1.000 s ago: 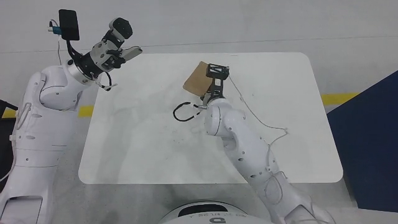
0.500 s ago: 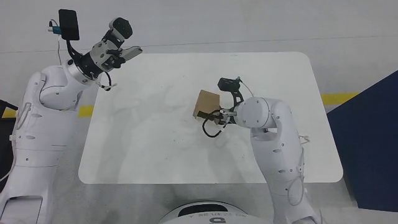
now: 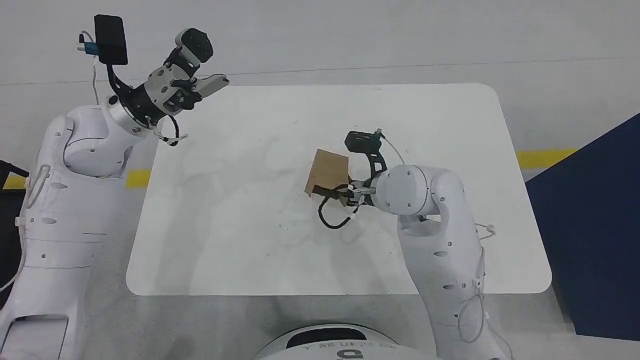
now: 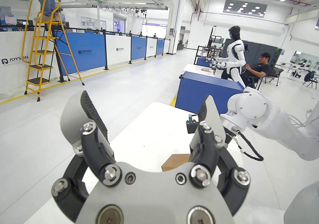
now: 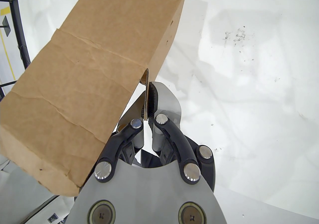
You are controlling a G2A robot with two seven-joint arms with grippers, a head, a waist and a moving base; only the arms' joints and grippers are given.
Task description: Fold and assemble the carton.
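**Carton pinched mid-table**

Top: right arm bent over the table, carton at its middle. Left wrist: left gripper spread wide at the far-left corner. Right wrist: right gripper pinching the carton's edge.

Robotics test hall, blue-and-white partition panels, yellow metal step ladder, second white humanoid robot at blue workbench.

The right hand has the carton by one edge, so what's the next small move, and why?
Probably bring the left hand across to the free side of the carton. The right hand is shut on one wall edge; the left hand is open, empty, at a corner of the table.
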